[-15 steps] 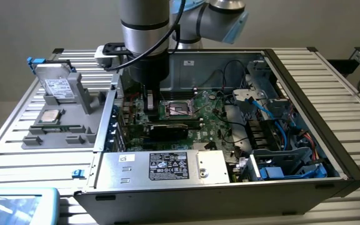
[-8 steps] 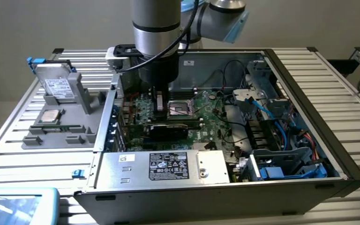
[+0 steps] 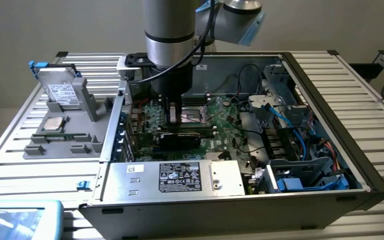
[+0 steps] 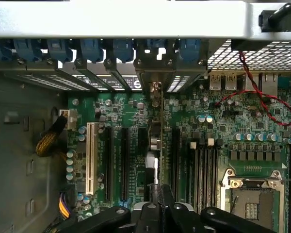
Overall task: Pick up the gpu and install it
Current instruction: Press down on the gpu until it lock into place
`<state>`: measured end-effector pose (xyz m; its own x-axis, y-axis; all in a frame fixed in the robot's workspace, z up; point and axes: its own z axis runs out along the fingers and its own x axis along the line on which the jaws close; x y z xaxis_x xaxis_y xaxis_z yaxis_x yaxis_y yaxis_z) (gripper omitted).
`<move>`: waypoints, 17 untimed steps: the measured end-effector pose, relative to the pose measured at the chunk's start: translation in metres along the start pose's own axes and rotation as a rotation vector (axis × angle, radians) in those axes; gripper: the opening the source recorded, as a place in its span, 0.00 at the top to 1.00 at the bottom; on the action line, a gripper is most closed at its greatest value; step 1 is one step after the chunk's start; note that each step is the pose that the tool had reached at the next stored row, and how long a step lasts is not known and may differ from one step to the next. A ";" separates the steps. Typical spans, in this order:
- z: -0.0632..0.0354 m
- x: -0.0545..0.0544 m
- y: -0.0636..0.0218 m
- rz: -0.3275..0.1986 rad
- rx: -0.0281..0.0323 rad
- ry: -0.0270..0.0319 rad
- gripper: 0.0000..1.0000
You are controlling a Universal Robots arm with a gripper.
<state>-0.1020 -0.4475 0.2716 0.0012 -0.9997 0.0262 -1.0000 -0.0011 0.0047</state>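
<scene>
Grey ribbed aluminium tabletop (image 3: 352, 85) carries an open computer case (image 3: 325, 165), and beside it, at the exterior view's left, a grey holder (image 3: 65, 135) with a silver drive (image 3: 62, 95) standing in it. I am down inside the case, over the green motherboard (image 4: 218, 116). My gripper (image 4: 157, 201) is closed and empty over the gpu (image 4: 154, 145), which stands on its edge, thin side towards my wrist camera, with its silver bracket (image 4: 155, 80) up at the row of rear slot covers. In the exterior view the gpu's black body (image 3: 178, 138) sits low on the board, just under my fingers. To do this step well, I think I must keep the card straight and parallel to the long black slots (image 4: 108, 160), press evenly down, not tilted, and let the bracket meet its opening in the back wall without forcing.
</scene>
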 end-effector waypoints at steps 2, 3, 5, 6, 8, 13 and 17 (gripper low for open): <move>0.0028 0.000 0.0000 0.001 -0.0004 -0.0016 0.88; 0.0043 0.000 0.0000 0.001 -0.0009 -0.0029 0.88; 0.0066 0.000 -0.0002 0.001 -0.0017 -0.0050 0.88; 0.0075 0.000 -0.0001 0.002 -0.0023 -0.0062 0.88; 0.0085 0.000 0.0000 0.003 -0.0029 -0.0086 0.88; -0.0100 0.000 0.0001 0.007 -0.0072 -0.0102 0.88; -0.0262 0.001 0.0001 0.010 -0.0107 -0.0102 0.88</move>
<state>-0.1020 -0.4476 0.2978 -0.0091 -0.9998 0.0161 -0.9998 0.0094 0.0151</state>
